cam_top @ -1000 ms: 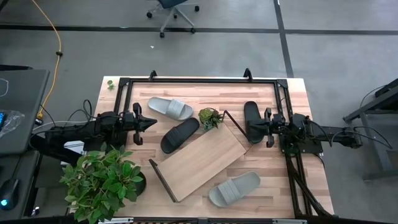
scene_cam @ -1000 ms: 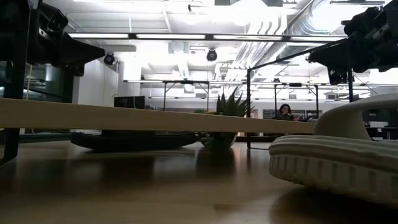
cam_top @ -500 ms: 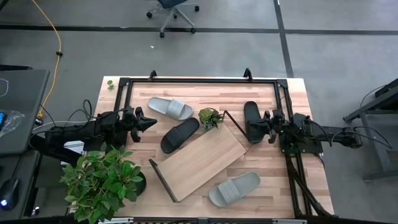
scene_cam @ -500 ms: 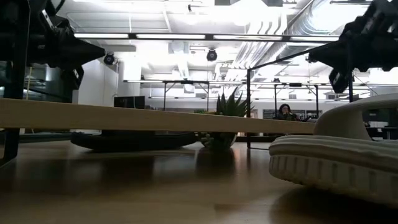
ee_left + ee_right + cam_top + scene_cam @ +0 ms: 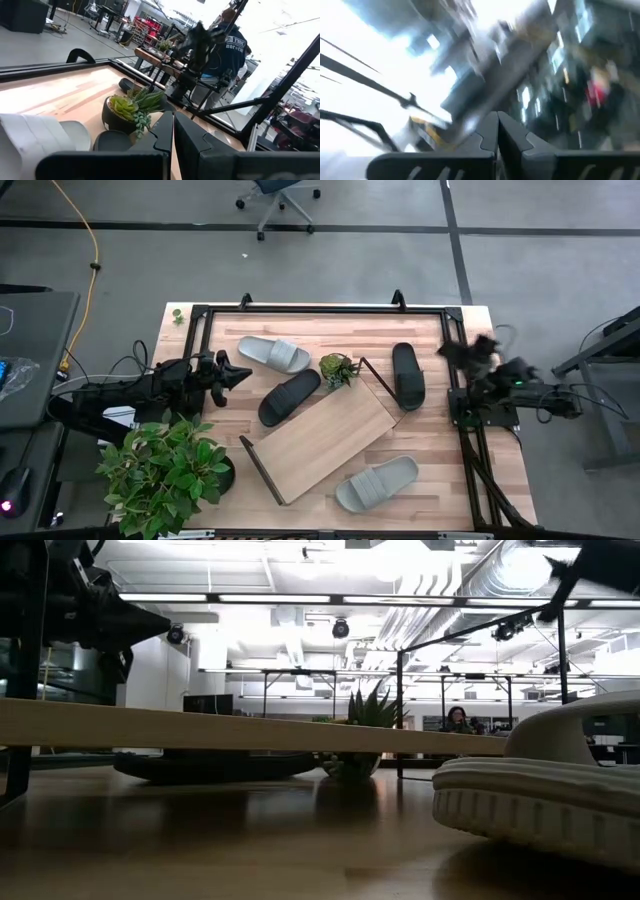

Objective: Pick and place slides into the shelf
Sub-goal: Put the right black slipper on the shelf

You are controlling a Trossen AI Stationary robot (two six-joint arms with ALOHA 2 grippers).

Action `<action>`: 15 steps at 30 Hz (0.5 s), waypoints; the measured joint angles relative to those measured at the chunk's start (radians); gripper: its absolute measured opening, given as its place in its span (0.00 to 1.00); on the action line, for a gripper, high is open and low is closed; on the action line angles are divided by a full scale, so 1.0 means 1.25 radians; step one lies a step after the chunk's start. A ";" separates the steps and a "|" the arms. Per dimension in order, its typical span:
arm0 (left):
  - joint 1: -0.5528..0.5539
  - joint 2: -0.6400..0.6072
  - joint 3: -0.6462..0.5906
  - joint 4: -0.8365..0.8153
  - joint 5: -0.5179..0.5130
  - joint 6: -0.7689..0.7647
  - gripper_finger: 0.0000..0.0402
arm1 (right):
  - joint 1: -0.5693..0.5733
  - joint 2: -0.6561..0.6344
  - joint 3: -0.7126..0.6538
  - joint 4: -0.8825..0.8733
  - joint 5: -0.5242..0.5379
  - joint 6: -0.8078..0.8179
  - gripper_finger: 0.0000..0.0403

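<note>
Four slides lay on the tabletop (image 5: 455, 330), none on the shelf (image 5: 325, 435): a grey slide (image 5: 273, 354) and a black slide (image 5: 289, 397) on its left-arm side, another black slide (image 5: 406, 375) beyond its far end, another grey slide (image 5: 376, 482) beside its near edge. The left gripper (image 5: 240, 374) hovered by the left rail, jaws shut, empty. The right gripper (image 5: 445, 350) hung at the right edge, jaws shut, empty.
</note>
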 joint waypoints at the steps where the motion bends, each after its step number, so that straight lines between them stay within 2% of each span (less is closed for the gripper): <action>1: 0.000 0.000 0.000 0.000 -0.005 0.002 0.01 | 0.000 0.000 0.032 -0.005 0.008 -0.051 0.00; 3: 0.000 0.000 0.000 0.004 -0.017 0.010 0.01 | 0.000 0.003 0.111 -0.097 0.015 -0.127 0.00; 9: 0.000 0.000 0.000 0.005 -0.031 0.024 0.01 | 0.000 0.093 0.382 -0.535 0.097 -0.220 0.00; 15: 0.000 0.000 0.000 0.006 -0.031 0.045 0.01 | 0.000 0.242 0.603 -0.721 0.176 -0.340 0.06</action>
